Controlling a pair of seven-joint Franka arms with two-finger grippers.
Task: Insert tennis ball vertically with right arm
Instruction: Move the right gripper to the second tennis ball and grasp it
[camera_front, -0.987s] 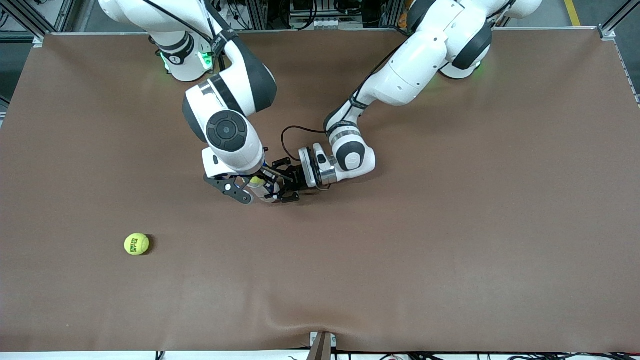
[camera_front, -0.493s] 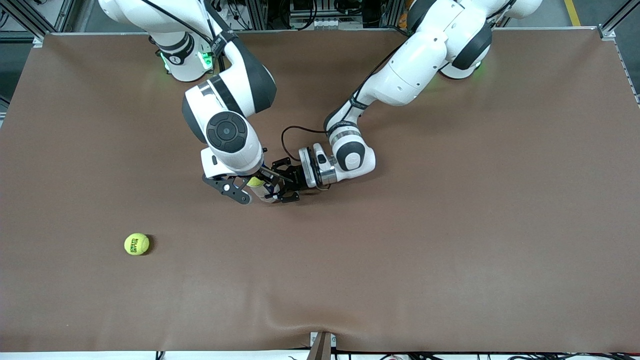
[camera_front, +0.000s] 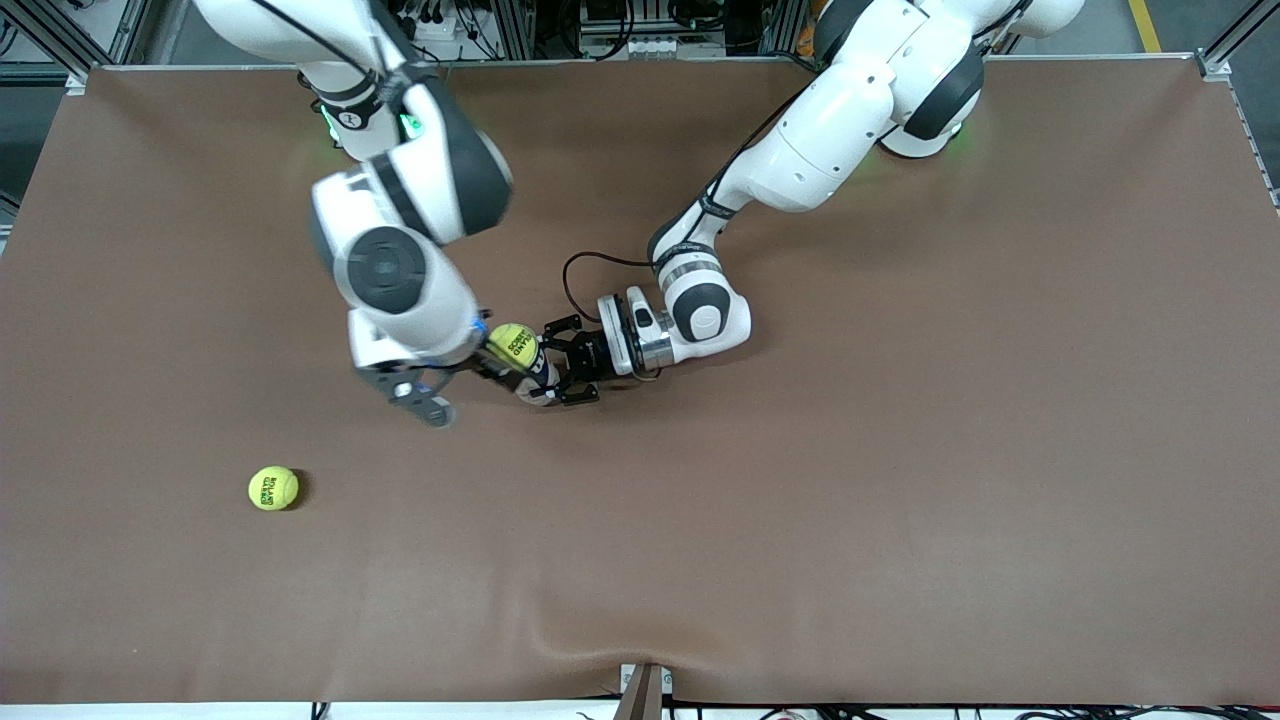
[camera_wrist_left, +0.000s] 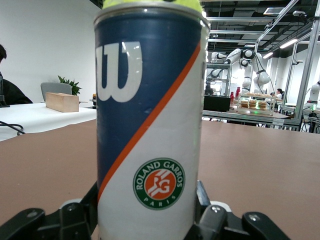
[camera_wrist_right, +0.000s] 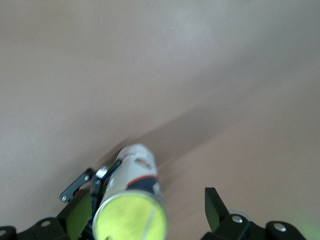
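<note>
A yellow tennis ball (camera_front: 513, 345) sits in the mouth of an upright blue-and-white can (camera_wrist_left: 150, 125) with an orange stripe, near the table's middle. My left gripper (camera_front: 560, 375) is shut on the can's lower part from the side, its fingers (camera_wrist_left: 206, 205) pressing both flanks. My right gripper (camera_front: 440, 392) hangs open just off the can, toward the right arm's end, touching nothing. In the right wrist view the ball (camera_wrist_right: 131, 218) fills the can's (camera_wrist_right: 137, 170) top, below and between the spread fingers (camera_wrist_right: 215, 207) of that gripper (camera_wrist_right: 145, 207).
A second tennis ball (camera_front: 273, 488) lies on the brown table cover (camera_front: 900, 450), nearer the front camera and toward the right arm's end. A black cable (camera_front: 575, 265) loops by the left wrist. The cover is wrinkled (camera_front: 600, 640) at the front edge.
My right gripper has opened, let go of the ball and drawn away toward the right arm's end. The ball now stays in the can's mouth. The left arm has not moved.
</note>
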